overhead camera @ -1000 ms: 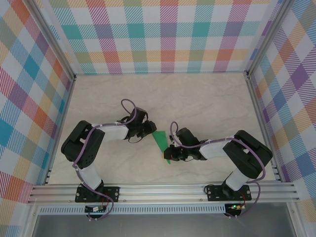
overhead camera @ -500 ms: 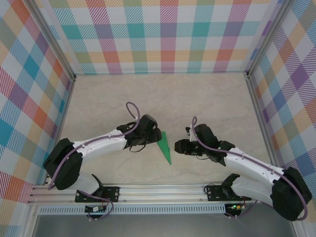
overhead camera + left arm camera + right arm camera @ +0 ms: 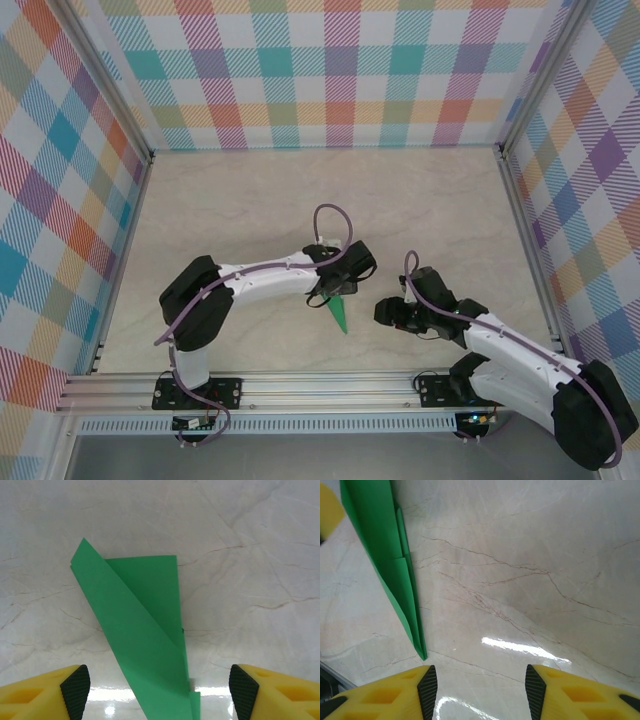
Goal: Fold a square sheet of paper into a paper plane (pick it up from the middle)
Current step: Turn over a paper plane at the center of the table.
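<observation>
Nearest me, the aluminium rail (image 3: 330, 385) runs along the table's edge with both arm bases bolted to it. Just past it the right gripper (image 3: 384, 313) sits low over the marble-look tabletop (image 3: 230, 200). Its black pads (image 3: 428, 690) are spread apart with only bare surface between them. Seen from that wrist, the paper plane (image 3: 380, 545) lies off at ten o'clock, and its sharp tip ends near the pad on that side. From overhead the green dart lies flat with its tip toward six o'clock and the right gripper at three o'clock of it, near but apart. The left gripper (image 3: 337, 290) hangs over the plane's far part with its fingers (image 3: 75, 685) spread wide. The dart runs between them, clear of both pads. Toward twelve o'clock the tabletop lies open out to the plaid walls (image 3: 340, 70).
</observation>
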Robot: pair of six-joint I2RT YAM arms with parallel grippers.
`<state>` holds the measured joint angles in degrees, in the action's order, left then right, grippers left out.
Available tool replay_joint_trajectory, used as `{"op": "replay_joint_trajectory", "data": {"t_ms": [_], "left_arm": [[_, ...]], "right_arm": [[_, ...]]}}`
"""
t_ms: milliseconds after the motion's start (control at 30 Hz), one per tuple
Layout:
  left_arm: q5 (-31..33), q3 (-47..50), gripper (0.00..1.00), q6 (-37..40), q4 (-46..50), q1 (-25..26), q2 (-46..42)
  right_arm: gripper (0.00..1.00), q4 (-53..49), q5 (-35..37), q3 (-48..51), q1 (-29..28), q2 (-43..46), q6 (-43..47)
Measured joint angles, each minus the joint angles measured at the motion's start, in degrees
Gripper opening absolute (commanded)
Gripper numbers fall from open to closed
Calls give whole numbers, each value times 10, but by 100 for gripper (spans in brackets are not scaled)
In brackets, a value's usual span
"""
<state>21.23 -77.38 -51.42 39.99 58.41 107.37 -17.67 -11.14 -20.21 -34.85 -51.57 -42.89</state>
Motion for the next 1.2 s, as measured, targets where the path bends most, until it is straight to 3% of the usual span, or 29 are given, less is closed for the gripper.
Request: {"op": "replay_joint_trajectory", "data": {"t_ms": [167,467,733,1200], "left_arm": [[15,-16,65,-13,32,0,27],[33,-15,36,-29,53,0,28],[37,50,15,-34,43,-1,-27],[37,129,6,-32,-2,-2,-82]], "right_arm": [[58,-2,-2,12,0,27,-1],[58,10,-16,15,0,-5,-1],[60,52,-46,15,0,-31,-1],[57,151,-113,-54,-5,-202,14]]}}
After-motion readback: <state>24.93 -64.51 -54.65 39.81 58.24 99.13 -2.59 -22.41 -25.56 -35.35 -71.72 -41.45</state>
